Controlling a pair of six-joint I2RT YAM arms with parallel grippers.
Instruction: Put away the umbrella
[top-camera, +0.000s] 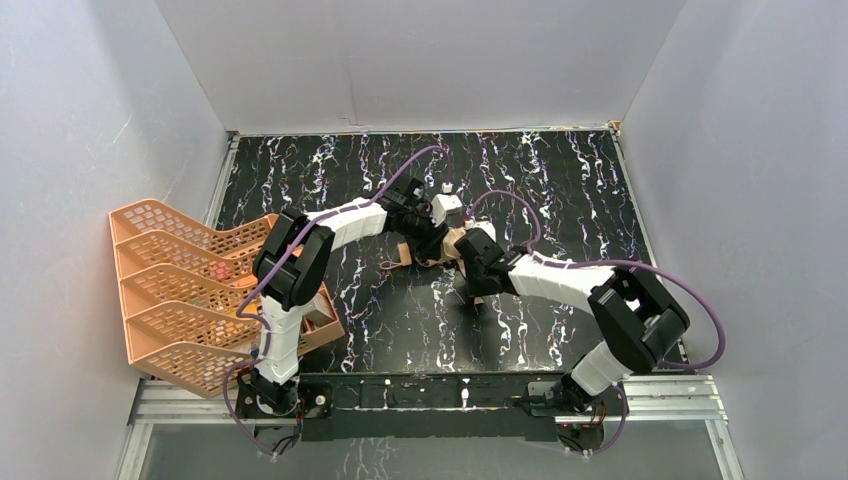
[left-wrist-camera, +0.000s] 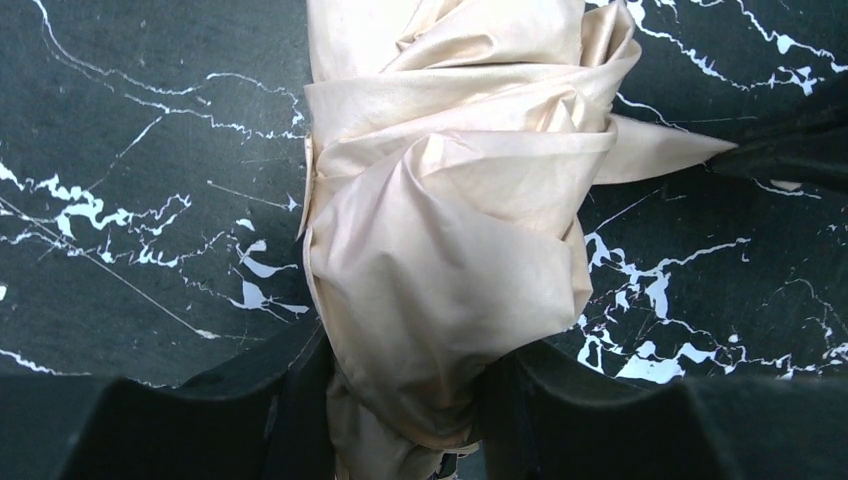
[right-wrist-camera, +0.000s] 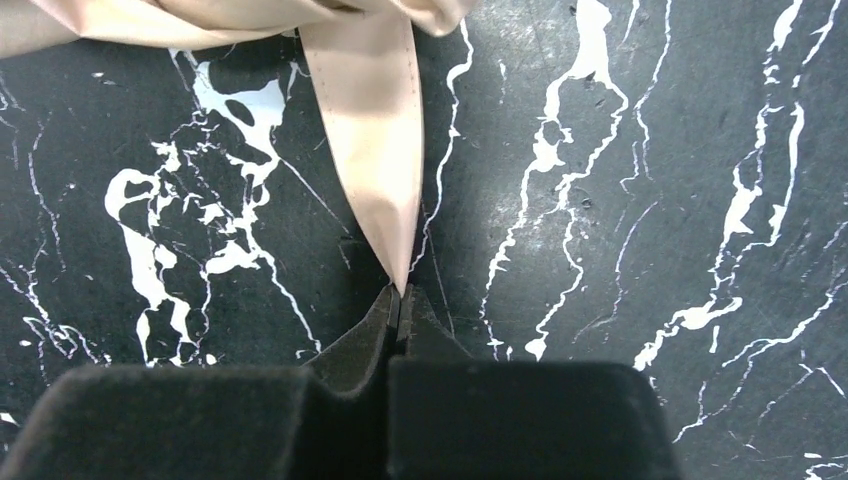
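The right gripper (right-wrist-camera: 398, 303), pinched closed on the strap (right-wrist-camera: 368, 120) tip just ahead, should wrap it taut while the left gripper (left-wrist-camera: 412, 385), jaws part-closed around the umbrella (left-wrist-camera: 450, 220), steadies it.

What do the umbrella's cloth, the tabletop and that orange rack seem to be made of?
The umbrella canopy looks like thin woven fabric, probably nylon or polyester: tan, faint sheen, soft creases. Its strap seems to be the same cloth, with stitched edges. The tabletop is black with white veining, marble-look, possibly a printed matte surface rather than stone. The orange rack looks like moulded plastic mesh in one even colour.
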